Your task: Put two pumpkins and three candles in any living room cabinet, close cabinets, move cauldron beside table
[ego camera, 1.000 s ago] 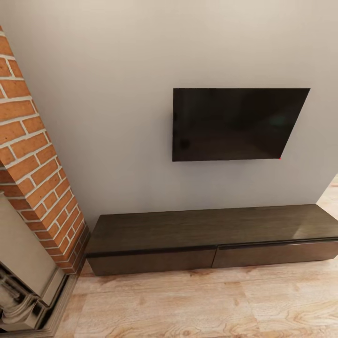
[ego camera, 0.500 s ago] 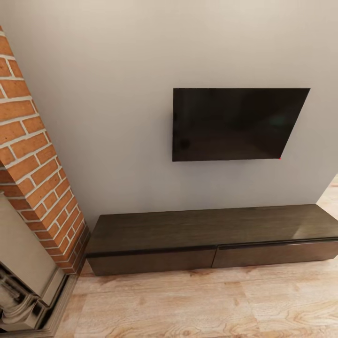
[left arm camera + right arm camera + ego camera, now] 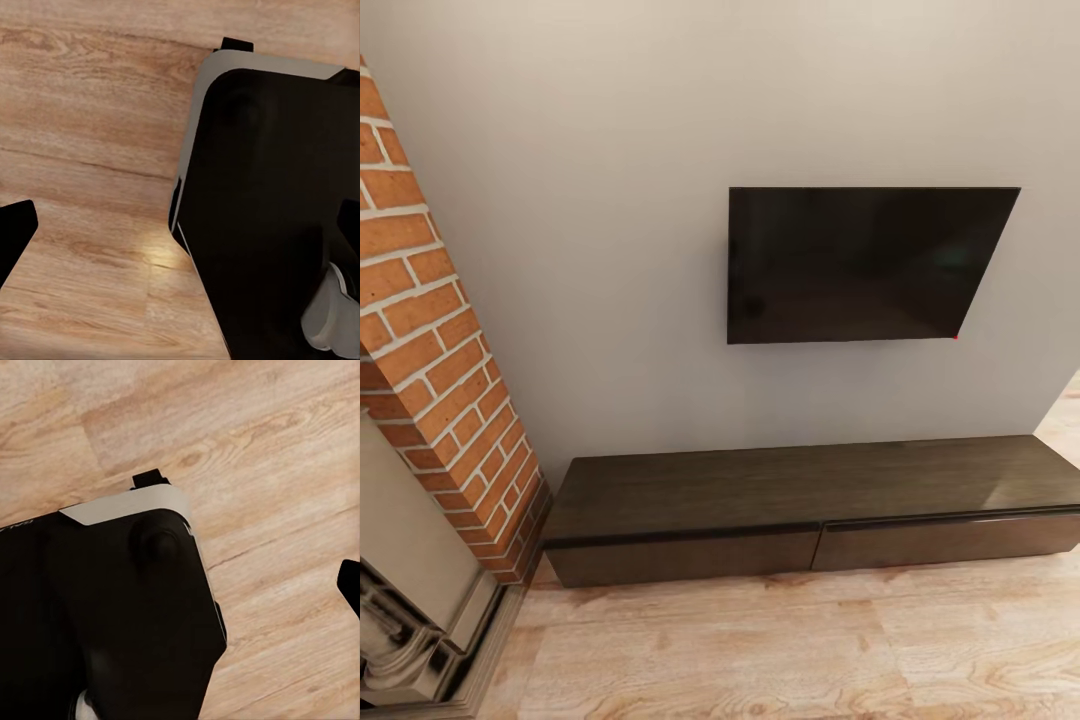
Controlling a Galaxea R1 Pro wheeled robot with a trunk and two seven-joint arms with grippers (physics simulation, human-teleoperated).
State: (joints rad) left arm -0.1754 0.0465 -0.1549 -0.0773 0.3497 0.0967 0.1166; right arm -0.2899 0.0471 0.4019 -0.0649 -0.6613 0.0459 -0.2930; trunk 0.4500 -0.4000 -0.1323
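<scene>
The long low dark-brown cabinet (image 3: 800,490) stands against the grey wall, straight ahead in the head view. Its left drawer front (image 3: 685,556) and right drawer front (image 3: 950,540) are both pushed in flush. Its top is bare. The pumpkins, candles and cauldron are out of view. In the left wrist view my left gripper (image 3: 180,229) hangs over the wood floor and my own black base (image 3: 270,210), with dark fingertips (image 3: 15,232) at both edges, wide apart and empty. My right gripper (image 3: 180,585) shows one fingertip (image 3: 349,585) at the edge, over floor and base (image 3: 105,615).
A black TV (image 3: 860,265) hangs on the wall above the cabinet. A red brick chimney (image 3: 430,340) and a stone fireplace surround (image 3: 410,600) stand at the left. Light wood floor (image 3: 790,650) runs between me and the cabinet, with more floor past the cabinet's right end.
</scene>
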